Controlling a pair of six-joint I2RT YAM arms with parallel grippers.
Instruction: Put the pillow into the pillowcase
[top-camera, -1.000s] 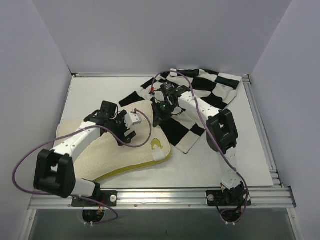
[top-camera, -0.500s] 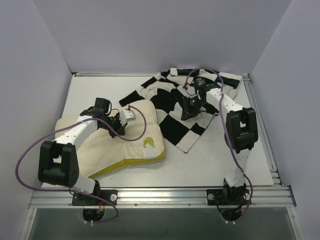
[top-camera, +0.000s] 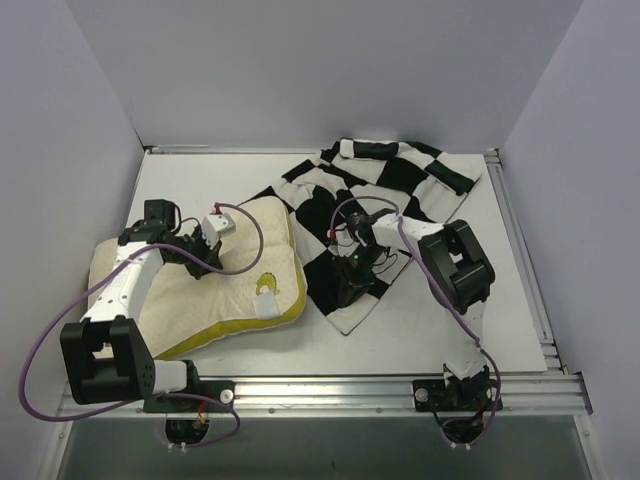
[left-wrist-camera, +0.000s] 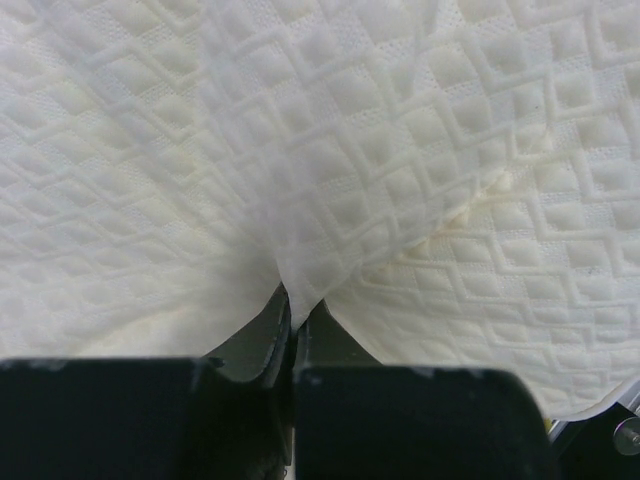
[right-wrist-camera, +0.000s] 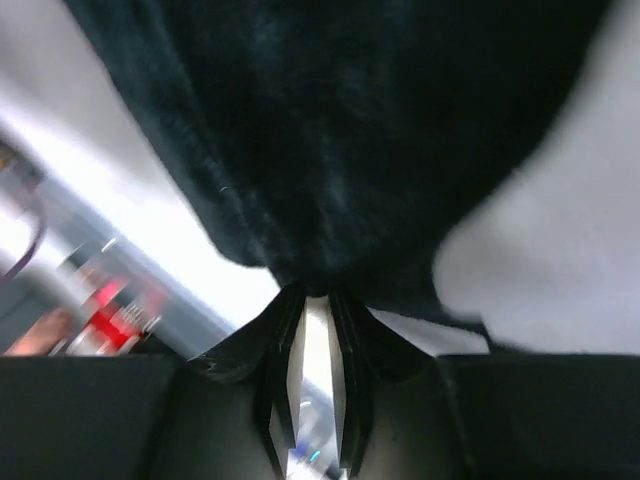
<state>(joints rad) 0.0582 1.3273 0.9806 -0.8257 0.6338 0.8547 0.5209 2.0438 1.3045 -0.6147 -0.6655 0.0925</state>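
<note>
The cream quilted pillow (top-camera: 235, 295) lies at the front left with its yellow edge, logo and white tag toward the middle. My left gripper (top-camera: 203, 252) sits on the pillow's top. In the left wrist view this gripper (left-wrist-camera: 297, 300) is shut on a pinched fold of the pillow (left-wrist-camera: 400, 150). The black-and-white checkered pillowcase (top-camera: 400, 175) is spread from the back right down to the centre, beside the pillow. My right gripper (top-camera: 352, 272) is at its near part. In the right wrist view it (right-wrist-camera: 315, 292) is part open at a black patch of the pillowcase (right-wrist-camera: 350, 130).
The white table (top-camera: 200, 180) is walled at the back and on both sides. Metal rails run along the right edge (top-camera: 522, 260) and the front edge (top-camera: 330, 385). Purple cables loop off both arms.
My left gripper shut on the pillow and dragged it left. My right gripper moved the pillowcase from the back toward the front centre, so the case now reaches closer to the pillow.
</note>
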